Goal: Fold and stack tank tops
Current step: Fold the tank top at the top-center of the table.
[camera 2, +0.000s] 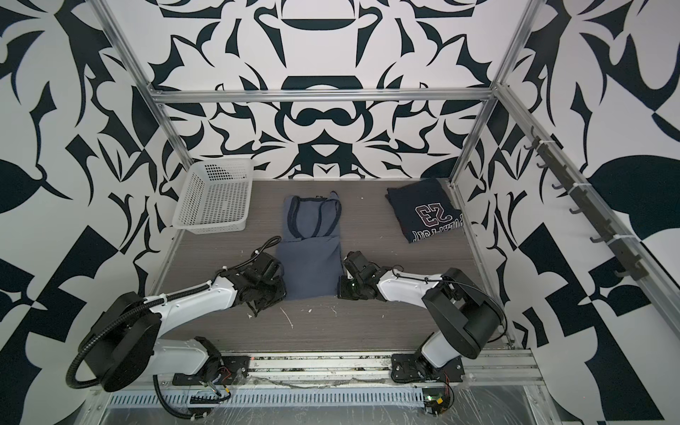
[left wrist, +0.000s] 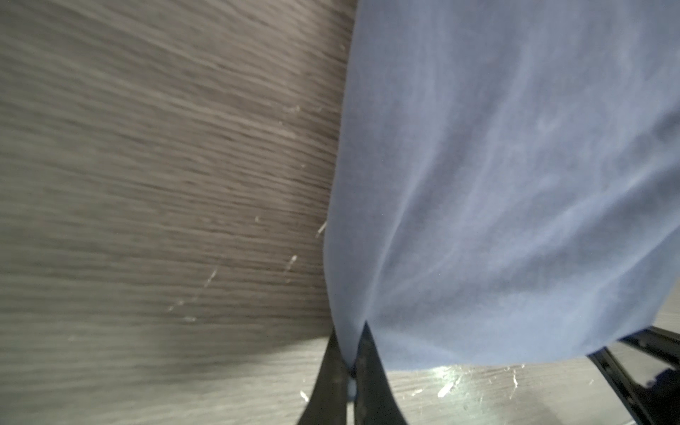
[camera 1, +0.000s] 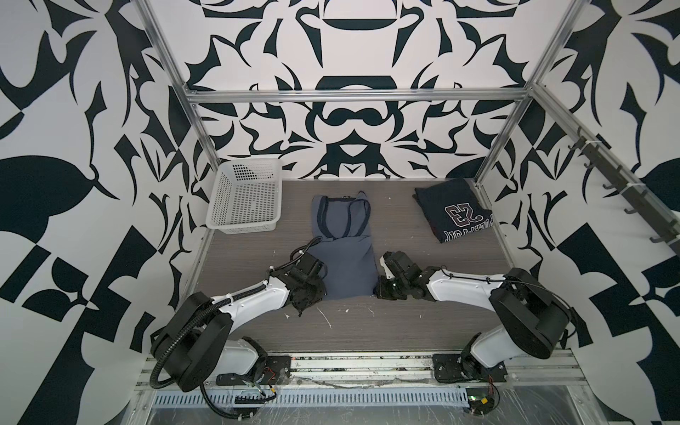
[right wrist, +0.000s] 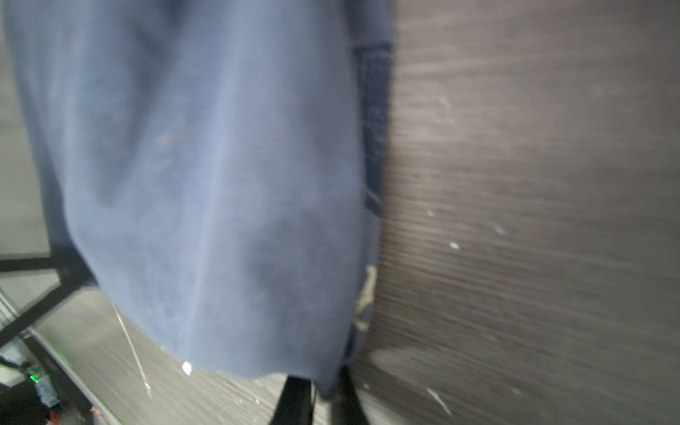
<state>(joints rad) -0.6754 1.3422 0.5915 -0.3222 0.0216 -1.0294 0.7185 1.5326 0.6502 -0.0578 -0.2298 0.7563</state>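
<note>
Grey top lies mid-tabletop, a long narrow strip with the strap end toward the back wall and the hem toward the arms; seen the same in both top views. Left claw is pressed together on the hem's left corner, cloth bunched between the dark fingers. Right claw is at the opposite hem corner, jaws pinched on the cloth edge. Both wrist views are blurred, so the hem may be raised a little off the tabletop; can't say for certain. Pale flecks and scratches show on the wood-grain surface near the hem. Navy top sits folded in the far right corner, "23" print facing up, well apart from the grey top. White basket stands in the far left corner, near the grey top's strap end but not touching it.
</note>
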